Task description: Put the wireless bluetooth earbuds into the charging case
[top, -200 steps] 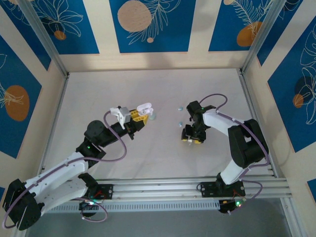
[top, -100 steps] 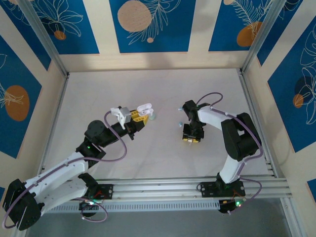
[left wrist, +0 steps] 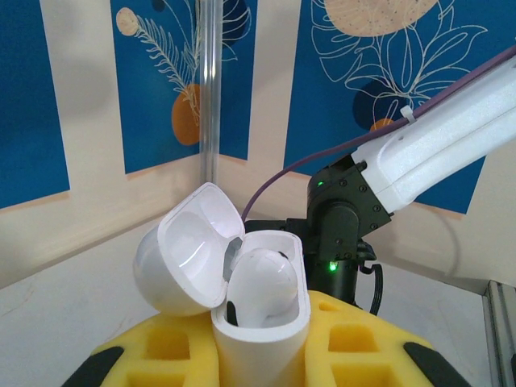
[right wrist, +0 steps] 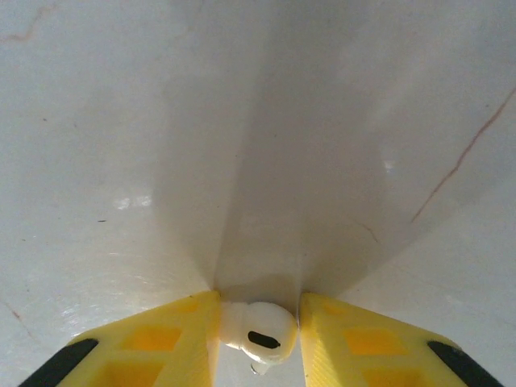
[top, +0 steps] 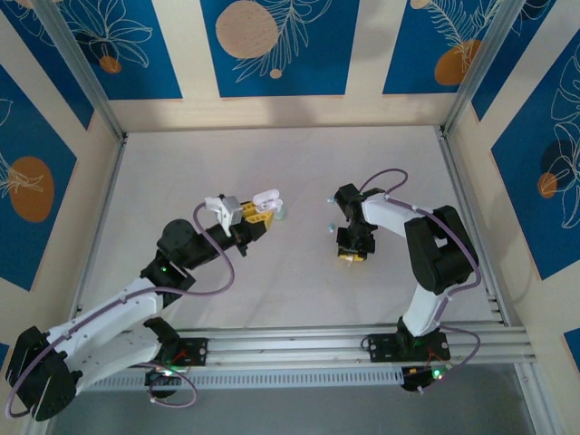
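Earbuds are partway into their case as I run the rig from afar. On the pale table [top: 272, 154], my left hand [top: 257, 214] is clenched on the charging case [left wrist: 260, 330] and holds it upright off the surface. My right hand [right wrist: 260, 326], well apart from it, is down at the tabletop.

The case stands with its lid [left wrist: 187, 258] swung open toward the back wall. Inside it a seated earbud [left wrist: 262, 278], white and glossy, already rests in place; from the left wrist view I cannot tell whether there is room beside it.

Under the right wrist, the yellow fingers [right wrist: 161, 343] are closing in on both sides of a loose white earbud [right wrist: 260, 334]. I judge it not yet grasped or lifted from the table.

Smallest of all, a teal speck [top: 282, 216] lies just beside the case and a second speck [top: 330, 225] lies near the right hand. Neither looks like an earbud, though they are too small to be sure.

By my reckoning, one is in and one is about to be in hand. What is left is the grasp, the lift, the carry across to the open case and the seating.
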You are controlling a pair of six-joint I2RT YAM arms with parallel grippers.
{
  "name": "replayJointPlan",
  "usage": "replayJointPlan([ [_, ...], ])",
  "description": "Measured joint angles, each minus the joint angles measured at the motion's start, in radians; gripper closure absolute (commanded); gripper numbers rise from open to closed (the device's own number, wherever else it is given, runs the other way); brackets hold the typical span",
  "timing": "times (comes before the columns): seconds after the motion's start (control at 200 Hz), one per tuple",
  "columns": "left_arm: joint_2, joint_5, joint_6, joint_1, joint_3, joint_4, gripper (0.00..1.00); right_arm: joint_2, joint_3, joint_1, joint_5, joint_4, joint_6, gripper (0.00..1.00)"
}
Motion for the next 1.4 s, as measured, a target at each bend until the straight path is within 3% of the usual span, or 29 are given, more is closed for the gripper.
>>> replayJointPlan([
  [0.42,0.014,0.000,-0.001,0.000,0.007,0.000,0.82,-0.021,0.000,0.024,0.016,0.004,-0.022,0.73],
  [0.675,0.014,0.000,-0.004,0.000,0.007,0.000,0.82,-0.188,0.070,0.074,0.048,-0.026,-0.035,0.74],
  [1.045,0.047,0.027,-0.027,0.000,0.007,0.007,0.82,-0.578,0.214,0.237,0.160,0.008,-0.085,0.74],
  [1.226,0.068,0.053,-0.044,0.000,0.009,0.024,0.82,-0.607,0.388,0.310,0.201,0.009,-0.131,0.74],
  [1.401,0.083,0.068,-0.057,0.000,0.026,0.033,0.82,-0.600,0.448,0.409,0.230,0.021,-0.174,0.74],
])
